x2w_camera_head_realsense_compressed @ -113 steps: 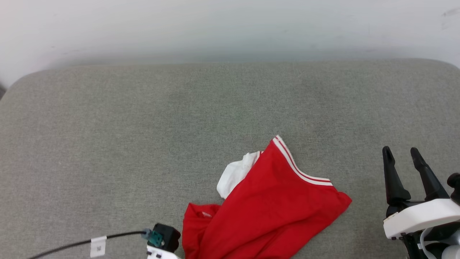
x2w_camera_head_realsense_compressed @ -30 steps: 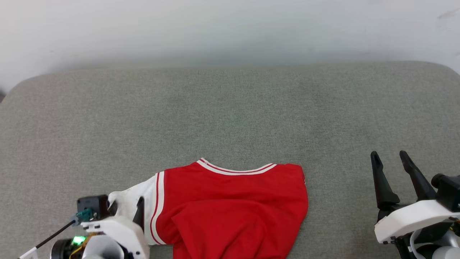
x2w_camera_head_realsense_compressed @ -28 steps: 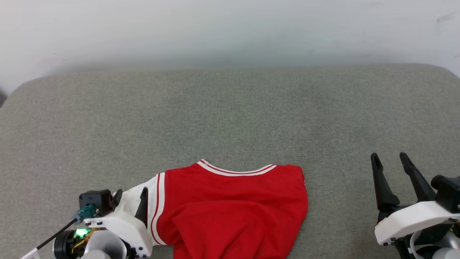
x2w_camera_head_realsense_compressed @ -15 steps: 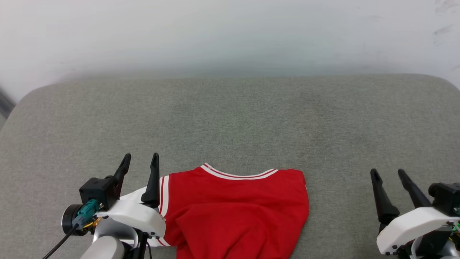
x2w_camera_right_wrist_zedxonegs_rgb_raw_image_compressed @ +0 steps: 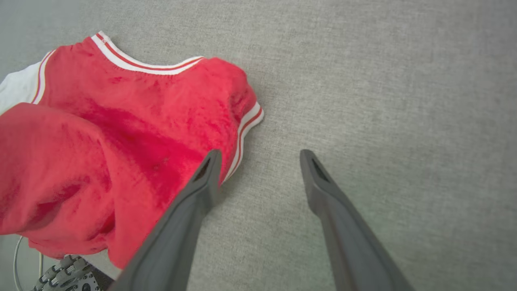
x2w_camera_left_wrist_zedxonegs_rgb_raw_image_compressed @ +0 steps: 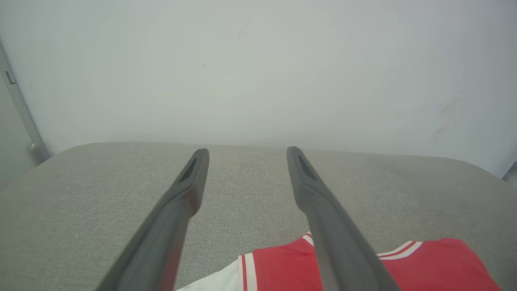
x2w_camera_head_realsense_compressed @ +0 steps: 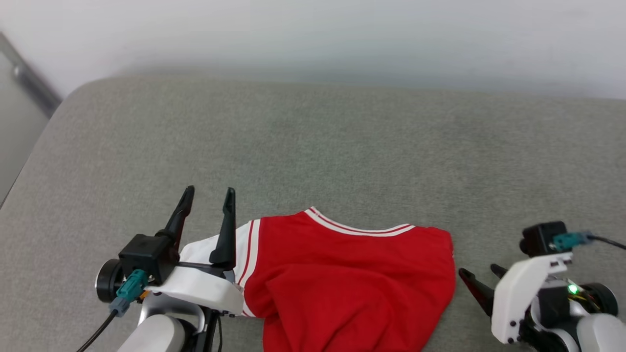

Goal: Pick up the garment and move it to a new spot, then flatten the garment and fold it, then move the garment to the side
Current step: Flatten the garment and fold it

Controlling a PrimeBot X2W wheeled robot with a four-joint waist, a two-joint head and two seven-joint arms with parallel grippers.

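The garment, red with white striped trim at the neck, lies partly spread at the near edge of the grey padded surface; its lower part hangs over that edge. Its white sleeve points left. My left gripper stands open high above that sleeve, fingers pointing away from me and holding nothing. In the left wrist view the gripper frames bare padding, with the garment low down. My right gripper is open and points left at the garment's right edge. In the right wrist view one fingertip of that gripper reaches the garment's striped edge.
A pale wall rises behind the padded surface. The surface's rounded left edge drops off beside a grey vertical strip. A cable and a ribbed part show below the near edge.
The head camera has shifted. My left gripper has let go of the white sleeve and risen, open. My right gripper has turned from pointing away to pointing left at the garment's right edge.
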